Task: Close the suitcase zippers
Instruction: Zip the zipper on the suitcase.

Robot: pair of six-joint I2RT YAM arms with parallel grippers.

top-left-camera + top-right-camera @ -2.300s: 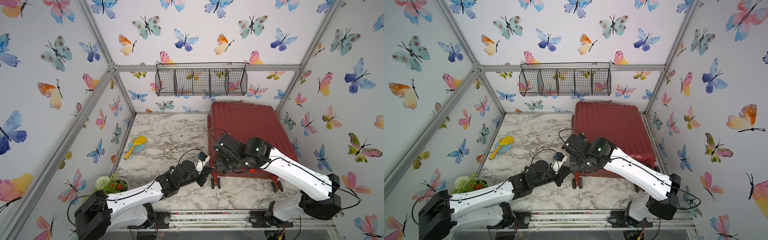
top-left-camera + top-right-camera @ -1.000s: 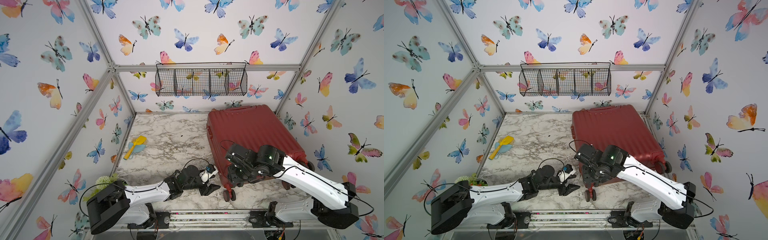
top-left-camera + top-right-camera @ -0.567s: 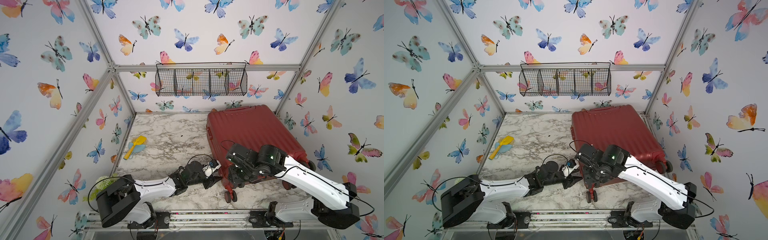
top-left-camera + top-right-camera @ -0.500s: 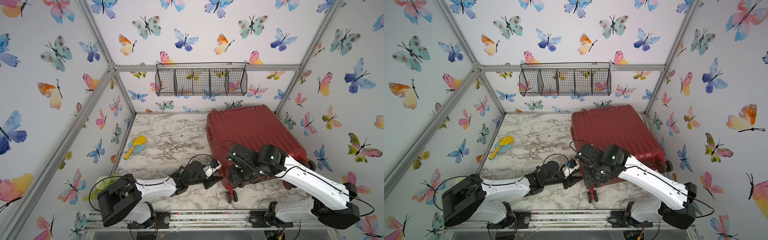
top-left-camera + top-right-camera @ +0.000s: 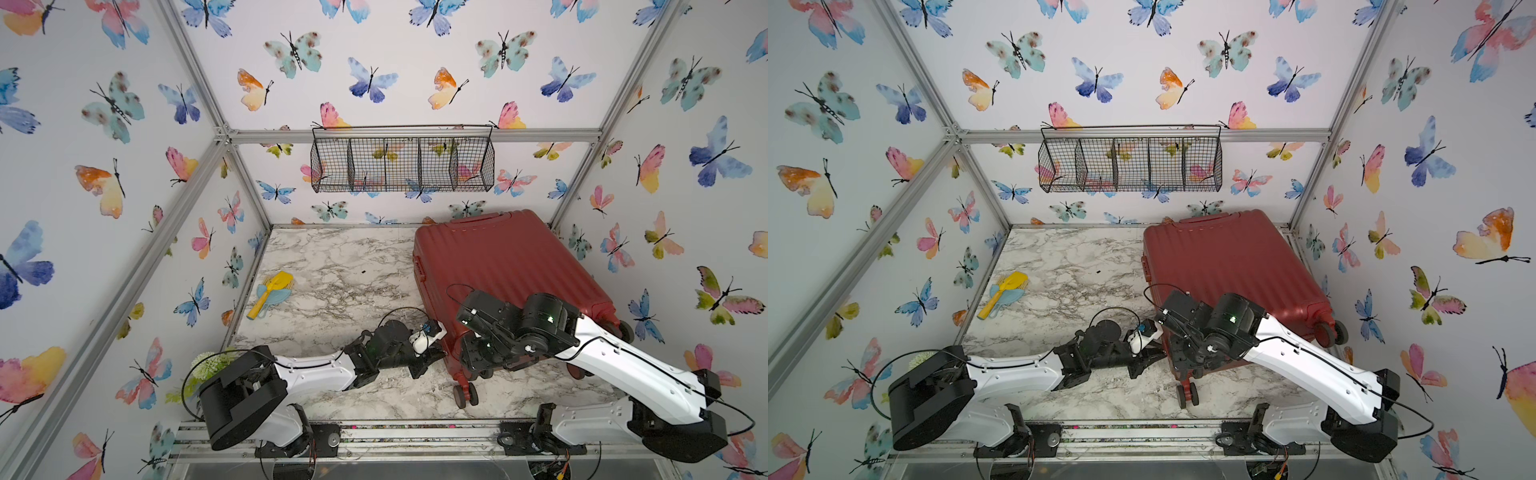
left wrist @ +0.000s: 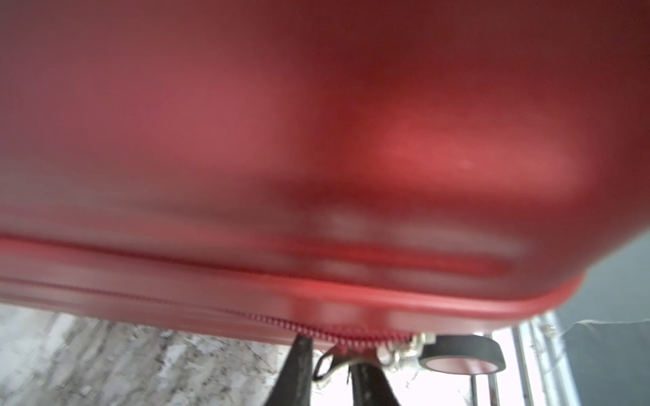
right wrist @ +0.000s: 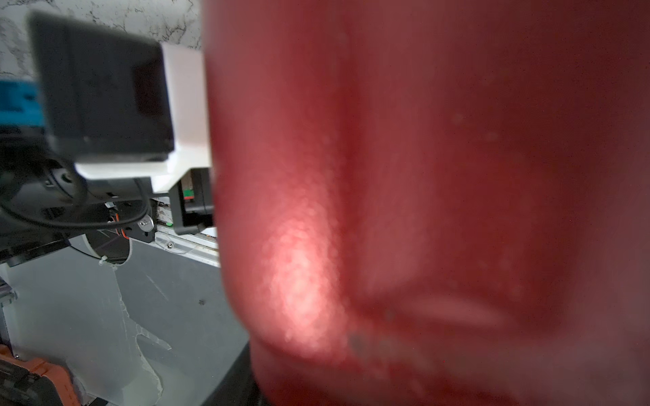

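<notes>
Suitcase (image 5: 507,266) is lying flat on the marble table (image 5: 332,266), toward the right back corner, ribbed shell facing up and wheels pointing at the near edge. One double wheel (image 5: 465,395) is sticking out at its near left corner. Both shell halves are sitting together, so whatever the case is carrying is hidden from me. I am reaching in low with my left gripper (image 6: 329,356) at the case's left side, close to that wheeled corner. In the left wrist view the zipper track (image 6: 316,328) is running as a line of red teeth along the seam, just past my fingers (image 6: 299,369), and the silvery zipper pulls (image 6: 404,346) are bunching beside a black wheel. My left jaws are standing narrow, with a thin looped tab (image 6: 337,365) hanging between them; I cannot tell whether they are pinching it. My right gripper (image 5: 478,359) is sitting close against the near end of the case. Its wrist view is filling with blurred red shell and showing only one finger, so I cannot tell how those jaws are standing. Black wire basket (image 5: 403,162) is hanging on the back wall, divided into several compartments, wallpaper butterflies showing through the mesh of each. Yellow toy shovel (image 5: 272,286) is lying across a light blue piece (image 5: 278,299) at the table's left edge, well apart from the case. A tuft of pale green flowers (image 5: 208,359) is peeking out behind my left arm's base; what it is standing in is hidden
</notes>
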